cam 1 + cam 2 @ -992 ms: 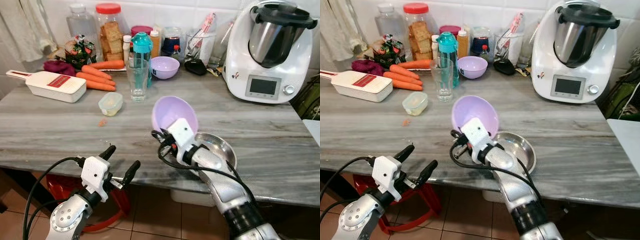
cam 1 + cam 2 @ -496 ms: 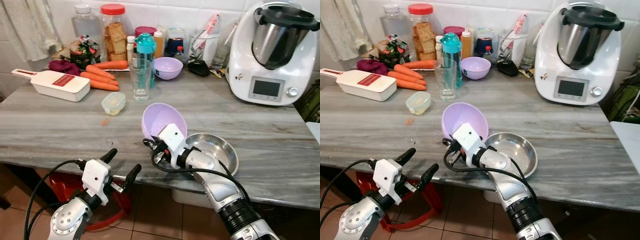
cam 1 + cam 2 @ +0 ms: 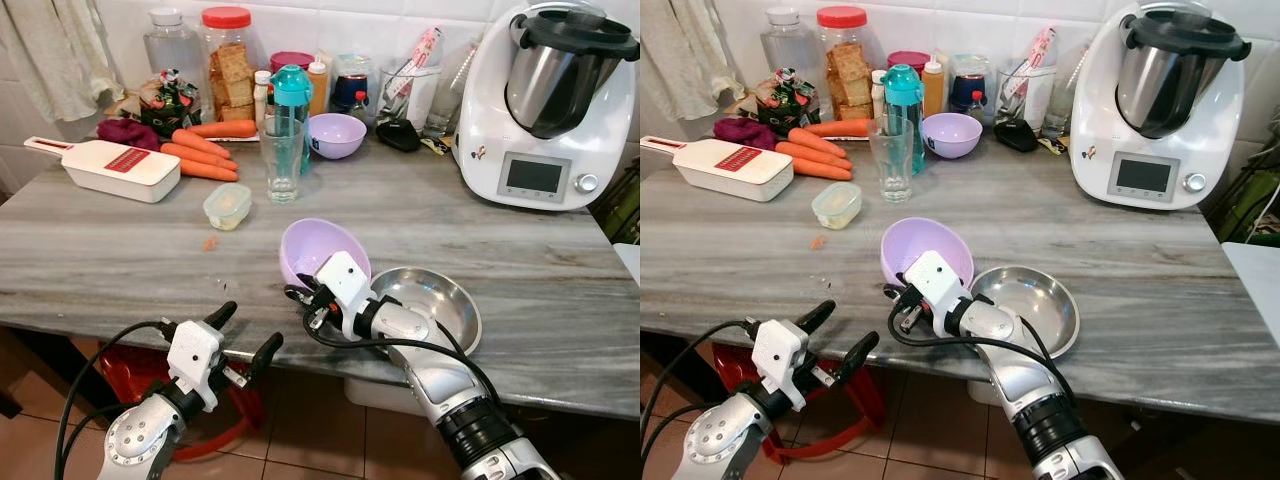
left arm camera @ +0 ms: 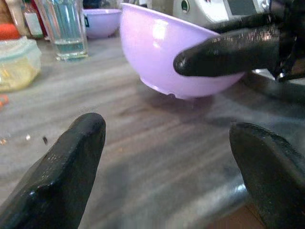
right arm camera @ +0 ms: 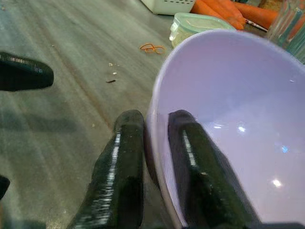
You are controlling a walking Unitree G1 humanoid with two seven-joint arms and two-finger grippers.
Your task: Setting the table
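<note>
The right gripper point(image 5: 155, 143) pinches the rim of a lilac bowl point(image 3: 318, 250), one finger inside and one outside. The bowl sits tilted near the front edge of a grey marble counter point(image 3: 120, 260), just beside a steel bowl point(image 3: 440, 305). The left gripper point(image 3: 243, 335) hovers in front of the counter edge, fingers spread and holding nothing.
</note>
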